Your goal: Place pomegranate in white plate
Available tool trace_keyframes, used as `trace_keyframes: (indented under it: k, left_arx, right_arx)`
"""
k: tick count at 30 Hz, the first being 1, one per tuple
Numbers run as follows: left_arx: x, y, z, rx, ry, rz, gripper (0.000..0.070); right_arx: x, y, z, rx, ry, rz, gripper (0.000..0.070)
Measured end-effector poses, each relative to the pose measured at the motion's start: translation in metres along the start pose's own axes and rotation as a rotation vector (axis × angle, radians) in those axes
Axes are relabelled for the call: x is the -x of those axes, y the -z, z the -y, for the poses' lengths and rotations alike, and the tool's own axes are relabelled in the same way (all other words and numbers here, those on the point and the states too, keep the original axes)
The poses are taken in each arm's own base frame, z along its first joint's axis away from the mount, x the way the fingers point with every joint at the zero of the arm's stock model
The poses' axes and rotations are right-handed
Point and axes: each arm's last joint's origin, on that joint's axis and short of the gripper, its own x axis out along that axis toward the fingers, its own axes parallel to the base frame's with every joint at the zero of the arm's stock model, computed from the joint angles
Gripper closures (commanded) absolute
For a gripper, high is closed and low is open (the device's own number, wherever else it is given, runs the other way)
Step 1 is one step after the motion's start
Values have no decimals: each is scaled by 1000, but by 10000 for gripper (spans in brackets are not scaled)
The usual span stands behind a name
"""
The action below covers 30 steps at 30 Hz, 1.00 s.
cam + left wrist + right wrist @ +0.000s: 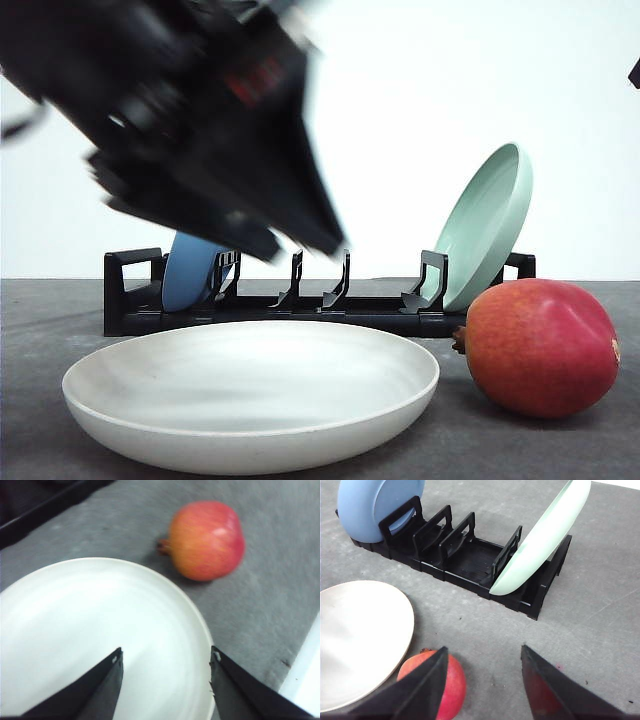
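Observation:
The pomegranate [540,345] lies on the grey table just right of the white plate [250,400], its brown crown pointing at the plate's rim. My left arm [200,110] shows blurred above the plate's left half. In the left wrist view the left gripper [165,660] is open over the white plate [75,630], with the pomegranate [207,540] on the table beyond the rim. The right gripper [482,652] is open above the table, and the pomegranate [445,687] sits partly hidden behind one finger [422,685], next to the white plate [360,640].
A black dish rack [320,300] stands behind the plate, holding a blue plate [190,270] at its left end and a leaning pale green plate [485,225] at its right end. The table's pale edge [305,680] runs close to the white plate.

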Motion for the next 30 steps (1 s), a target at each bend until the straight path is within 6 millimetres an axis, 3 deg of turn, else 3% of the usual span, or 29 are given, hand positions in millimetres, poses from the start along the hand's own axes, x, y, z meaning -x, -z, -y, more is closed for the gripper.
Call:
trace_keyframes:
  k: [7,12,21,24,30]
  left_arx:
    - [45,2,-50,182,-166,0,376]
    - [74,8,-75,272,-291,42,376]
    - [107,15,-101,366,-473,137,376]
    - [112,16,-106,385,-510,156,377]
    - [114,16,-109,396,-530,165,387]
  right_arx:
    - [0,0,0,0,0,0,404]
    - [0,0,0,0,0,0,404]
    - [0,0,-3,-55,-88,0,390]
    - [0,0,-5,-112,-165,-5,352]
    - [-4,0,-8,-255,-277,-58,349]
